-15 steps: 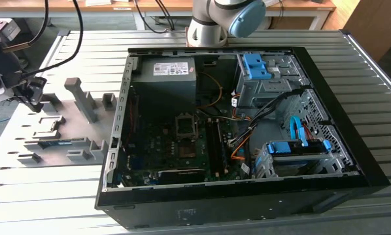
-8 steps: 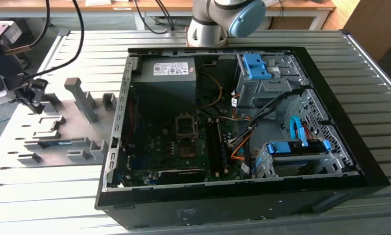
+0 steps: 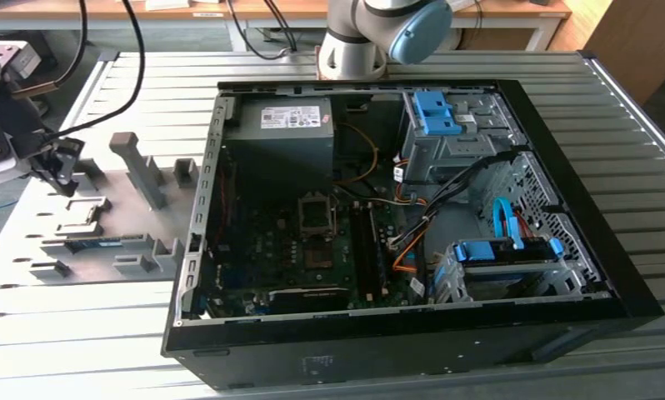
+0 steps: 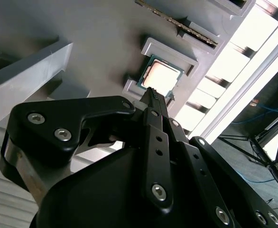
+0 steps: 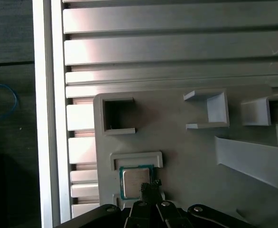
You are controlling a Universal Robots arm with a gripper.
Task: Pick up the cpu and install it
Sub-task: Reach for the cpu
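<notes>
Your black gripper (image 4: 152, 92) is clenched, empty, serrated tips over the square metal-lidded cpu (image 4: 162, 76) in a matte grey tray (image 4: 106, 38).

We find the fixture plate (image 3: 110, 200) on the slatted table (image 3: 644, 250), to the exterior view's left of the open computer case (image 3: 399, 358). The cpu (image 4: 160, 77) (image 5: 135, 180) lies in a recess on that plate, well apart from the case. The arm's base (image 3: 355, 54) stands at the case's far side.
</notes>
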